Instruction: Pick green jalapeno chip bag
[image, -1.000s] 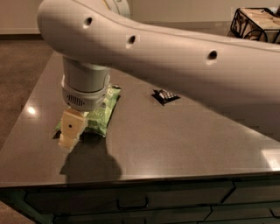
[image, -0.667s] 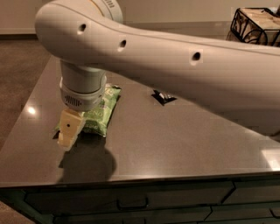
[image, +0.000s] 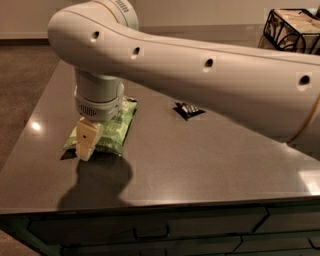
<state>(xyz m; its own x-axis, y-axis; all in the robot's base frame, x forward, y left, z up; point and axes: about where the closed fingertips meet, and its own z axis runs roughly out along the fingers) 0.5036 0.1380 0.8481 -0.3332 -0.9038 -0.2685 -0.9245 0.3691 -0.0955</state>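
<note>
A dark, glossy desk (image: 210, 165) carries the green bag (image: 119, 124), which lies flat near the left side of the top, its long side running away from the front edge. The white arm (image: 200, 75) sweeps in from the right across the upper half of the view and turns down at its wrist above the bag. The claw (image: 88, 146) hangs from that wrist, pointing straight down over the bag's near left end, its cream tip at or just above the wrapper; whether it touches cannot be told. How wide the claw is set cannot be told either, since the wrist hides most of it, but it does not yet have hold of anything. The bag shows no sign of being lifted. A small black wrapper (image: 188, 110) lies on the desk to the right of the bag, well apart from it and partly under the arm. A wire basket (image: 292, 30) stands at the far right corner. The claw's shadow (image: 97, 185) falls on the desk towards the front edge, and drawers (image: 150, 231) line the front below.
</note>
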